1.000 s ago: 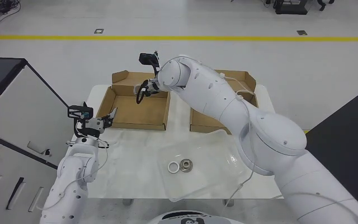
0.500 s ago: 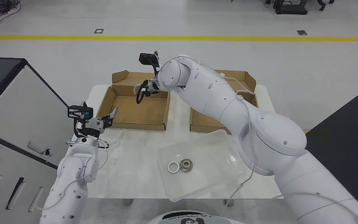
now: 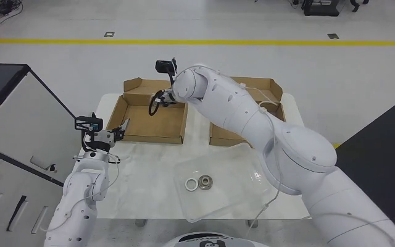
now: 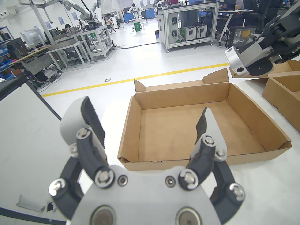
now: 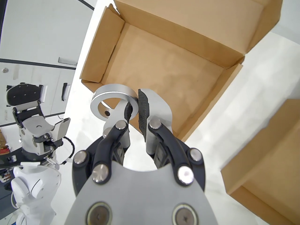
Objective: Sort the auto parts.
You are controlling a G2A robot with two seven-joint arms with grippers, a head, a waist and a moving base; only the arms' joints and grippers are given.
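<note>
— How far along with the sorting?
— Early, by the look. Nothing yet inside the left cardboard box [image 3: 151, 123], just bare floor.
— And the right claw [image 5: 134, 106]?
— Clamped on the rim of a metal shaft collar [image 5: 112, 89], held in the air above the far part of that box, not yet set down.
— And the left claw [image 4: 147, 108]?
— Spread wide, gripping nothing, parked just beside the box's left wall at the near corner.
— Left to do?
— Probably dropping the collar in, then fetching two more from the clear plastic tray [image 3: 247, 197] at the near side of the bench [image 3: 148, 173]: a white ring [image 3: 192, 183] and a grey metal bearing-like part [image 3: 205, 181], side by side, touching or nearly so.
— And the right cardboard box [image 3: 222, 134]?
— Mostly hidden under the arm. Impossible to tell the contents.
</note>
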